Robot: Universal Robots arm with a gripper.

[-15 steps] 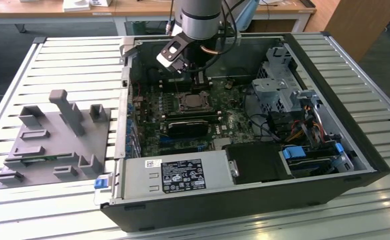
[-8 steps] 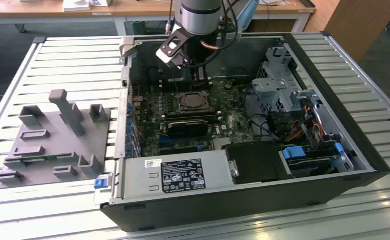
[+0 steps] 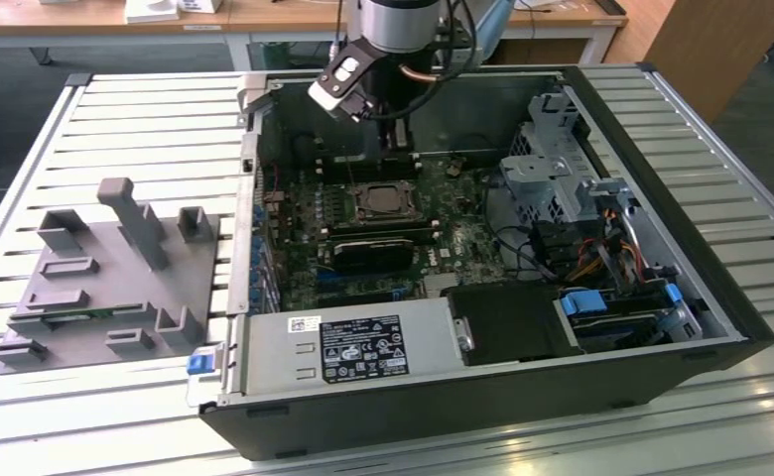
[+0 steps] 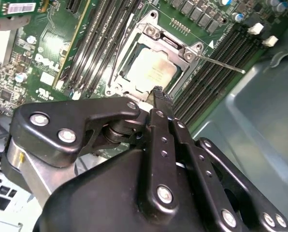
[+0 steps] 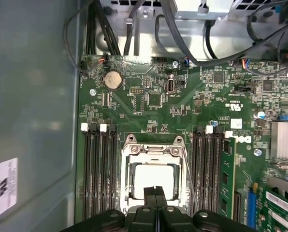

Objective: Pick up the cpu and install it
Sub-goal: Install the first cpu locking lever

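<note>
First wrist view: my end effector [image 5: 155,190] is pinched narrow, holding nothing, directly above the cpu [image 5: 151,175], which lies seated within the socket [image 5: 127,169]. I judge installation nearly complete; any further contact demands gentle, square pressure.

cpu [image 5: 153,175]: pale metal top, soft sheen; tool [image 4: 158,92]: matt black links, shiny screw heads [image 4: 164,194]; fixture tray [image 3: 109,288]: matt grey plastic; table [image 3: 136,119]: pale ribbed metal
</note>
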